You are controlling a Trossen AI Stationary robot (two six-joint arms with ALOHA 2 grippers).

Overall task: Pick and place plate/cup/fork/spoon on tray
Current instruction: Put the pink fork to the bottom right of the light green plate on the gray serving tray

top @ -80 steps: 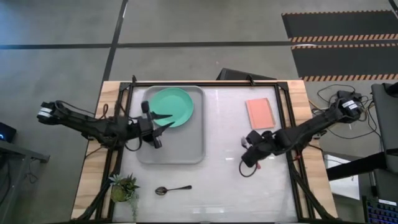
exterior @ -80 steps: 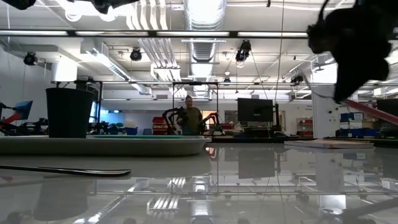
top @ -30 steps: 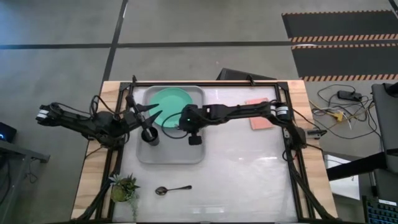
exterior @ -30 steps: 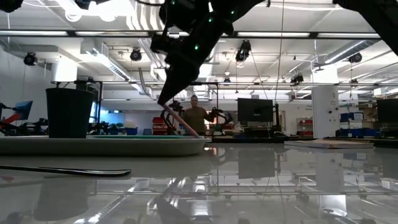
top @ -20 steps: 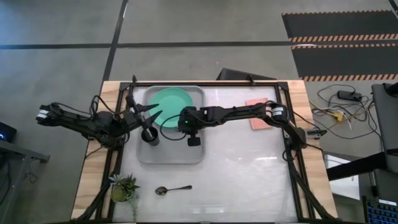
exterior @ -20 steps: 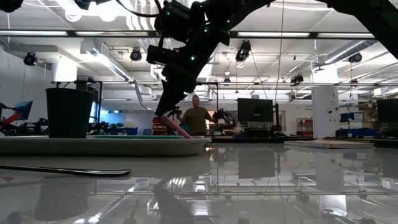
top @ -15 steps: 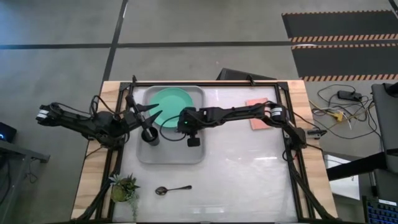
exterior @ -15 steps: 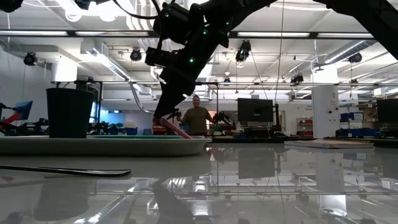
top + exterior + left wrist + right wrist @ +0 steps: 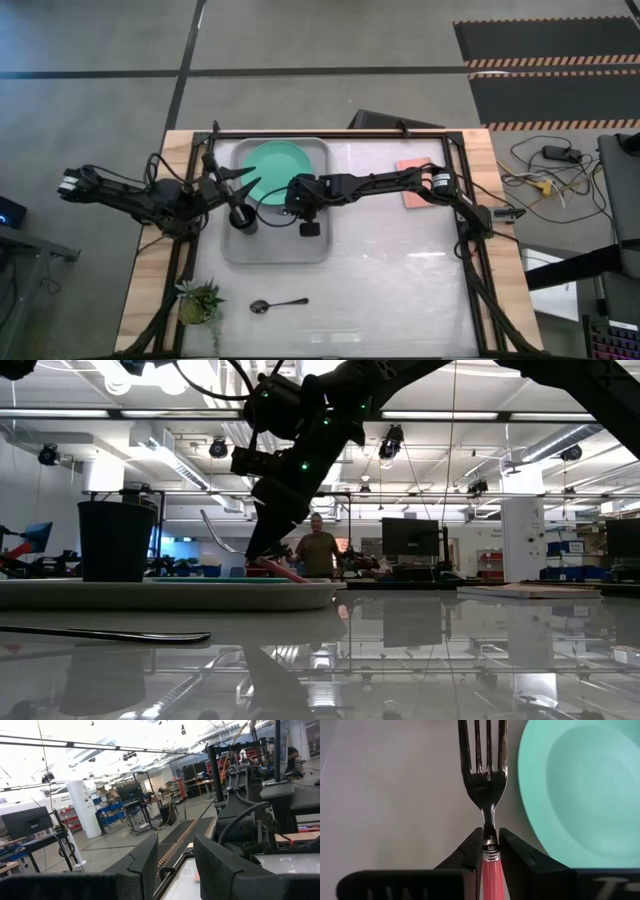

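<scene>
The light-grey tray [image 9: 300,245] lies at the table's far left, with the mint-green plate [image 9: 276,166] in its far half and the black cup [image 9: 243,218] upright near its left rim. My right gripper [image 9: 288,200] reaches over the tray beside the plate, shut on the pink-handled fork [image 9: 483,765]. The fork's tines point out over the tray floor [image 9: 390,795], next to the plate [image 9: 580,785]. My left gripper [image 9: 228,176] is open and empty, raised at the tray's left rim, just beyond the cup. The dark spoon [image 9: 278,304] lies on the table near the front edge. My right gripper pinches the fork's metal neck [image 9: 490,832], right where it meets the pink handle [image 9: 491,875], between its two fingers [image 9: 469,851]. The fingers come from the table's right, slanting down, and lie across the fork. The handle [image 9: 282,570] sits low over the tray; I cannot tell whether it touches.
A pink rectangular pad [image 9: 415,182] lies at the far right of the table. A small potted plant [image 9: 200,300] stands at the near left corner. A person [image 9: 318,552] stands in the room far behind the table.
My right gripper has gone far toward the table's left edge, carrying the fork over the tray beside the plate.
</scene>
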